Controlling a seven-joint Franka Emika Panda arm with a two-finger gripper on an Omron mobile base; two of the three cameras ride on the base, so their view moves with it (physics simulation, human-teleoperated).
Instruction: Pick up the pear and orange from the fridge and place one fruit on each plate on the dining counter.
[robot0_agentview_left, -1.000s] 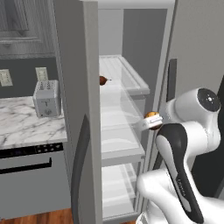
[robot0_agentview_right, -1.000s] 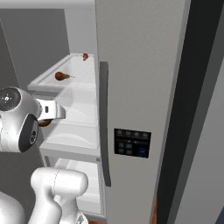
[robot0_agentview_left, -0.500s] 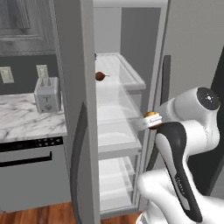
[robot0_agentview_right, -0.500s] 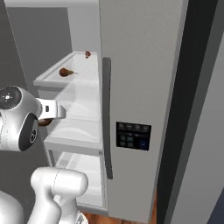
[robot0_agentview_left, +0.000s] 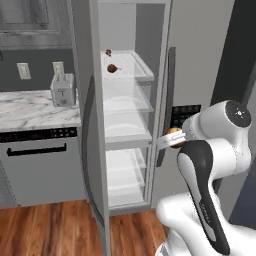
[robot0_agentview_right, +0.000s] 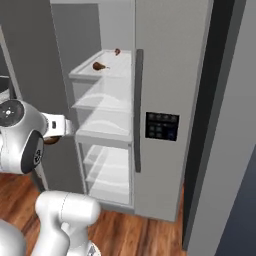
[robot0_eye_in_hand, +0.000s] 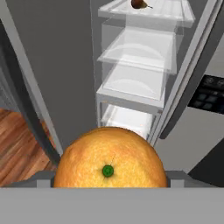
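Where the hand view looks along the gripper (robot0_eye_in_hand: 112, 186), the orange (robot0_eye_in_hand: 111, 157) shows its small green stem scar toward the camera; round, no clear long axis. Jaws stand wide, clasping the orange between them, held out in front of the fridge (robot0_agentview_left: 200, 60), level with its middle shelves. Skin bright, smooth, finely dimpled. Pear (robot0_agentview_left: 112, 68) lies on the fridge's top shelf, stem sideways.

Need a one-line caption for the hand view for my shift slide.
Gripper holding the orange outside the open fridge, the pear on its top shelf.
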